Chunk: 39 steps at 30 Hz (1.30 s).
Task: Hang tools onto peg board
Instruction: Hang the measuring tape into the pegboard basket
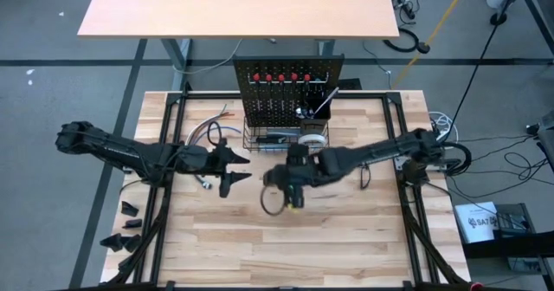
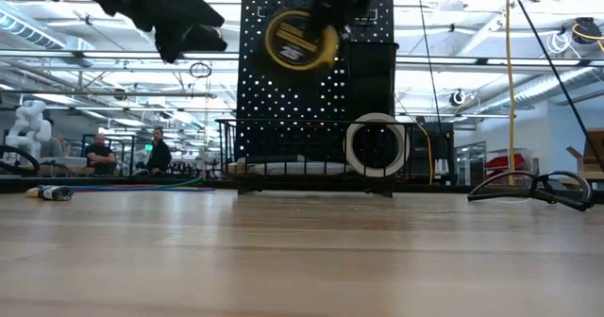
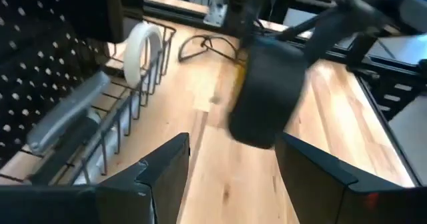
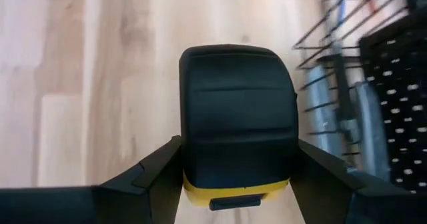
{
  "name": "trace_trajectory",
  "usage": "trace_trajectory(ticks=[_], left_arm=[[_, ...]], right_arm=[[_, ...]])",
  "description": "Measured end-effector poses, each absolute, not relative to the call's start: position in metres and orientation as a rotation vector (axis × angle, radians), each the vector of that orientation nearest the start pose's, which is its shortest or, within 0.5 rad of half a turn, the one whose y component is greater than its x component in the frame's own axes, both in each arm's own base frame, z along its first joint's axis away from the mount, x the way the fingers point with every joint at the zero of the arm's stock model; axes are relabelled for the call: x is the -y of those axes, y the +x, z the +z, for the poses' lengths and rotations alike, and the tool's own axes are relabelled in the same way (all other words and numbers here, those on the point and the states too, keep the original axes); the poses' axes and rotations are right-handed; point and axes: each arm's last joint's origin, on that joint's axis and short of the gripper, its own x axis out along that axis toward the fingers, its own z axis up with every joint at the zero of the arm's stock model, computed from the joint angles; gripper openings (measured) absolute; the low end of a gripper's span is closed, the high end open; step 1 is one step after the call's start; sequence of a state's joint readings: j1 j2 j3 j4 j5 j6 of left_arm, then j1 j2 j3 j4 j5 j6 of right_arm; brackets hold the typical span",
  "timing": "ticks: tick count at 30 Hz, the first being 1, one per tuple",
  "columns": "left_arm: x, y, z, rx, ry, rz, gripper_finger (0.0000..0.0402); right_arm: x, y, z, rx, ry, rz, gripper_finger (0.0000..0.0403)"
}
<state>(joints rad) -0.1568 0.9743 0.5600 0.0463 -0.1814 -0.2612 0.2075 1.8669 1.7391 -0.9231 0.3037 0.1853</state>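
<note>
Mostly blurred, the tape measure (image 4: 238, 144) sits clamped between the right gripper's (image 4: 237, 177) fingers, raised above the table (image 1: 346, 239) in front of the peg board (image 1: 290, 87) — its yellow label unreadable. Left gripper (image 1: 235, 169) hangs released beside it, holding nothing — white tape roll (image 2: 376, 145) in the basket (image 2: 311, 166).

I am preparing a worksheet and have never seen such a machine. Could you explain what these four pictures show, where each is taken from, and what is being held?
This is a robot with two dark arms at a wooden table, each ending in a two-finger gripper. One picture looks straight down, one looks level across the tabletop, and two come from cameras on the wrists.

The right gripper is shut on a yellow-black tape measure, lifted above the table in front of the peg board, an upright black panel with holes. The left gripper is open, holds nothing and waits beside it.

The wire basket at the board's base holds a white tape roll and a grey tool. Some cables lie on the table to the left of the board.
</note>
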Motion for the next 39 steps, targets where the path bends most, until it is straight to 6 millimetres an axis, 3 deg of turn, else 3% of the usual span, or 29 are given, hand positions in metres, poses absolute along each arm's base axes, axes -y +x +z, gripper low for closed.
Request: trace_trajectory(ticks=[8, 16, 28, 39], left_arm=[[0.024, 0.213, 0.251, -0.241, -0.099, 0.121, 0.0225], [0.02, 0.221, 0.242, -0.289, -0.054, 0.08, 0.0225], [0.023, 0.23, 0.234, -0.306, -0.03, 0.003, 0.0228], [0.021, 0.231, 0.235, -0.296, 0.026, 0.051, 0.0307]], right_arm=[[-0.04, 0.415, 0.298, -1.024, -0.012, -0.207, 0.0224], [-0.04, 0.43, 0.296, -0.999, -0.023, -0.187, 0.0224], [-0.039, 0.431, 0.295, -0.999, -0.013, -0.196, 0.0224], [-0.039, 0.431, 0.295, -0.995, -0.004, -0.182, 0.0224]])
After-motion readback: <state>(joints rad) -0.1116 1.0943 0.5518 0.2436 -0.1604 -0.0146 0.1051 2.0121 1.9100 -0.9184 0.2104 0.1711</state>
